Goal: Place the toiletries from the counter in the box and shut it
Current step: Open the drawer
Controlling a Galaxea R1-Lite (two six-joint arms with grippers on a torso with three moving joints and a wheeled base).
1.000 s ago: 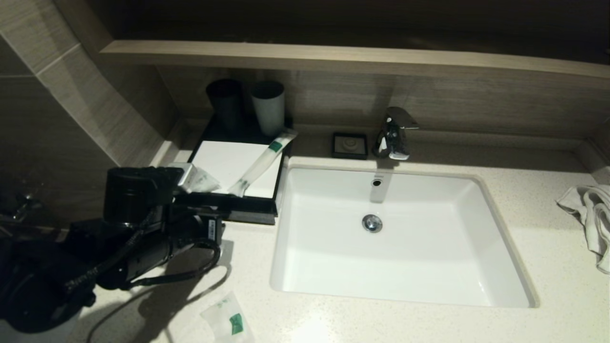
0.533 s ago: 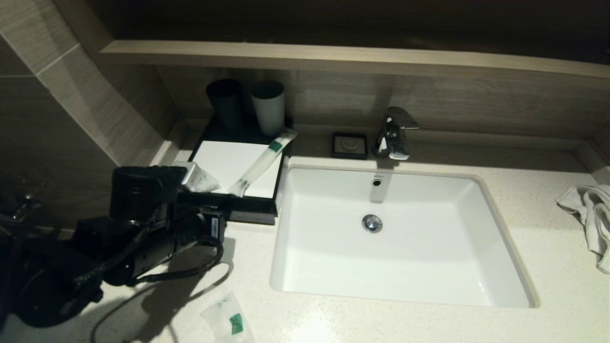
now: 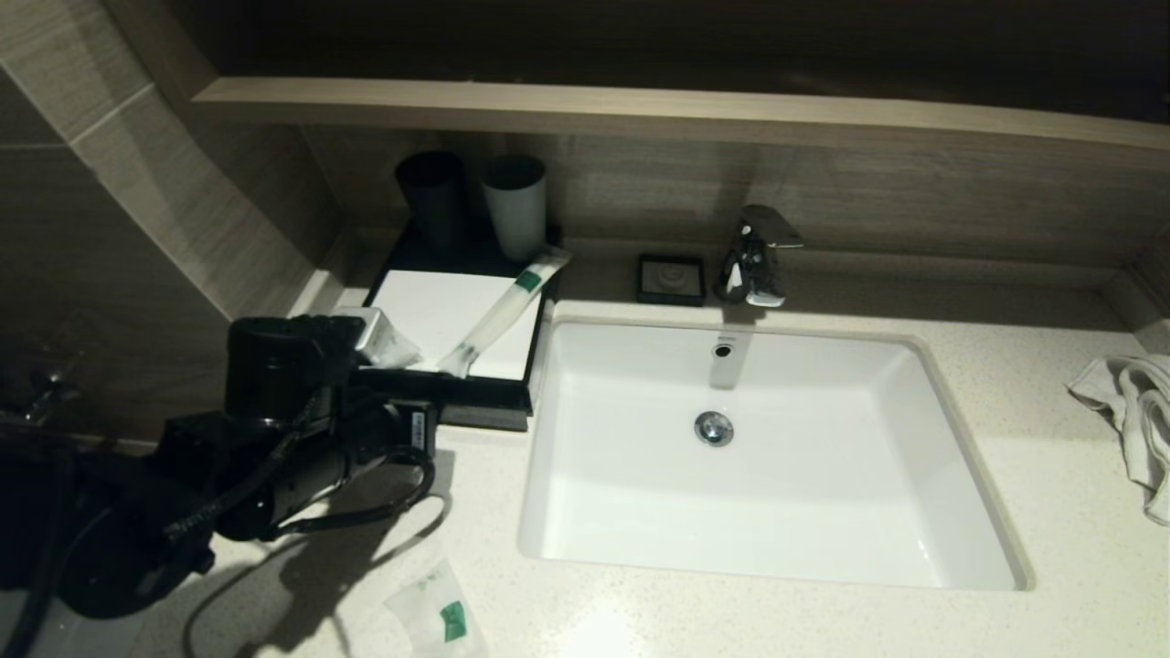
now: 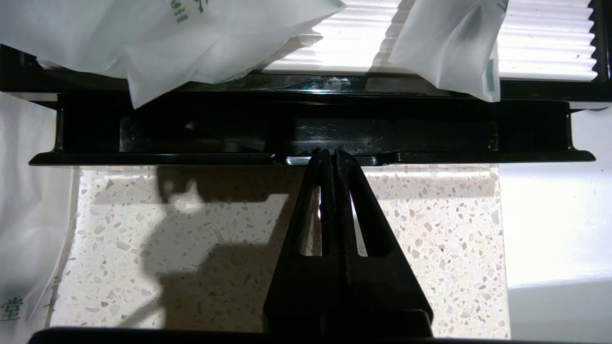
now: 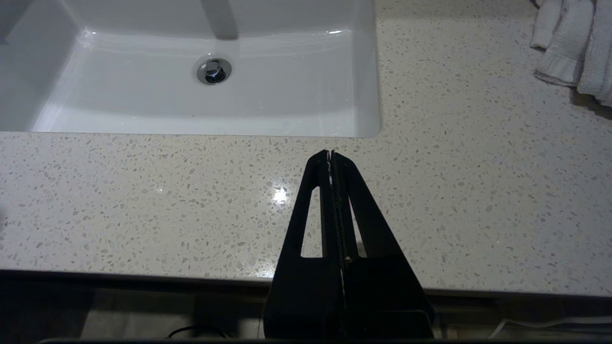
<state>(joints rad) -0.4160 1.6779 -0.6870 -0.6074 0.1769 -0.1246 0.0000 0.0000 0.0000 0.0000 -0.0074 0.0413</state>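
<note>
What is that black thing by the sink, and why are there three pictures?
It is a robot's arm. One picture comes from a camera on the robot's head, the other two from cameras on its wrists. The left hand is pinched shut, holding nothing, with its tips at the front edge of the black box. Two little white packets, a long packet and a short packet, lie on top of the box, and one more packet lies on the speckled counter. The right hand is shut too, waiting above the counter near the white sink. A towel lies on the right.
</note>
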